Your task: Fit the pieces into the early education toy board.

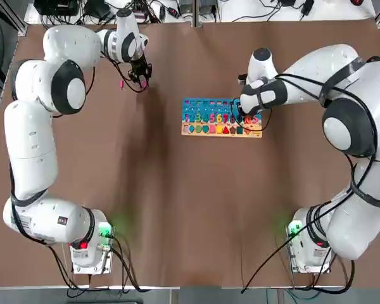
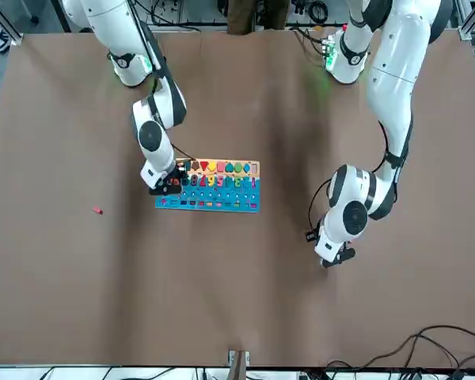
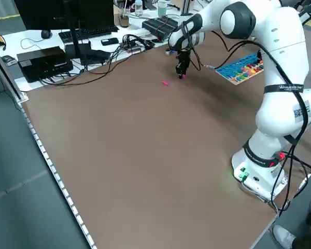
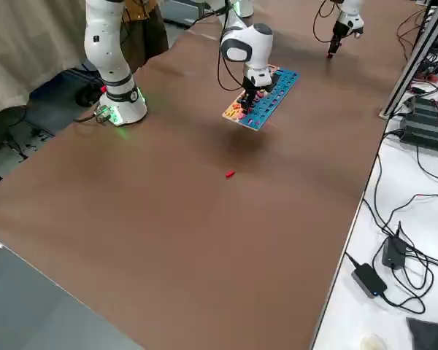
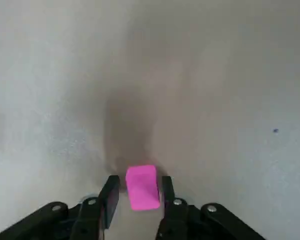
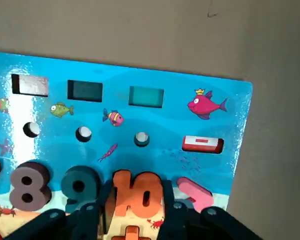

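The robot's left gripper (image 5: 141, 192) is at the far left part of the table, with its two fingers part way open. A small, flat, bright pink block (image 5: 143, 187) sits between them, with a little gap on one side, so I don't think it is pinched. The right gripper (image 6: 139, 195) is over the flat toy board (image 6: 102, 130), which is blue with a tan wooden strip. Its fingers are a bit apart, one on each side of an orange number piece (image 6: 146, 195). I can't tell if they squeeze it. Lots is done: most numbers and shapes look like they are in. What's left, I think, is getting the orange one to sit right, then the pink block, another little pink piece (image 3: 165, 83) on the table, and the small red piece (image 4: 230, 174) lying away from the board. The blue part has empty-looking holes, like the long red slot (image 6: 202, 144).
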